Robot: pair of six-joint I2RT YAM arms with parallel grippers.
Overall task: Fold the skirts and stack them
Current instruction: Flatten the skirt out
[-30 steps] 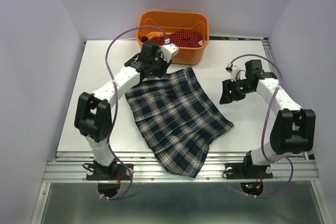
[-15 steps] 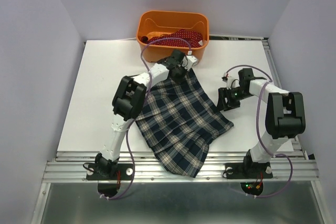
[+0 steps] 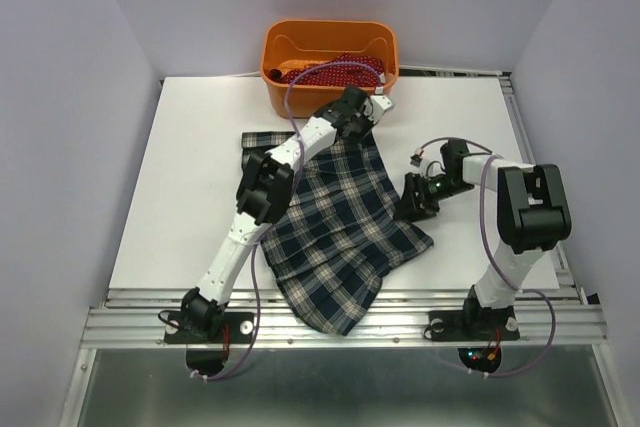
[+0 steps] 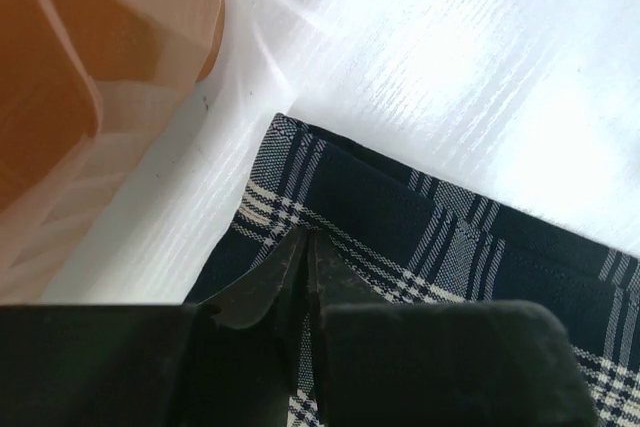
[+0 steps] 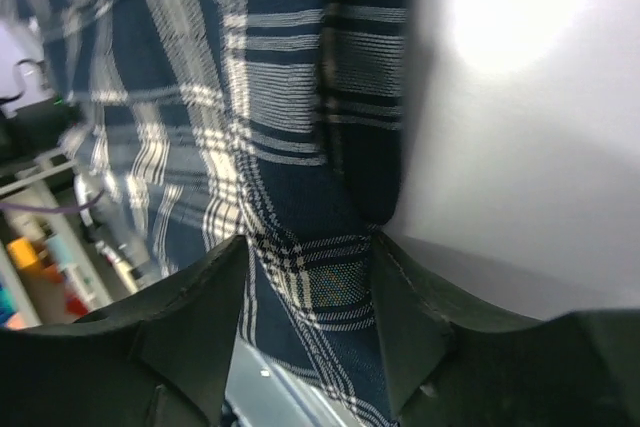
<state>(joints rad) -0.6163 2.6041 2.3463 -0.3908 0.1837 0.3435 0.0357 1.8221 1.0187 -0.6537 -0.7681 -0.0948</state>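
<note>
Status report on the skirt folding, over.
Left claw shut at far corner of pleated navy tartan skirt. Right claw open, straddling its right edge. Red dotted skirt in orange plastic tub.

Tartan skirt (image 3: pixel 340 227) of matt woven cloth, softly pleated, red skirt (image 3: pixel 340 72) of fine dotted cloth at 12 o'clock, orange tub (image 3: pixel 275 52) of smooth glossy plastic, white table (image 3: pixel 190 187) smooth with a faint sheen, ribbed bare-metal rail (image 3: pixel 130 325) at 6 o'clock, left gripper fingers (image 4: pixel 250 297) matt black plastic.

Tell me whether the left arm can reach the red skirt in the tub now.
Probably not: the left gripper is shut on the tartan skirt, though it sits beside the tub holding the red skirt.
</note>
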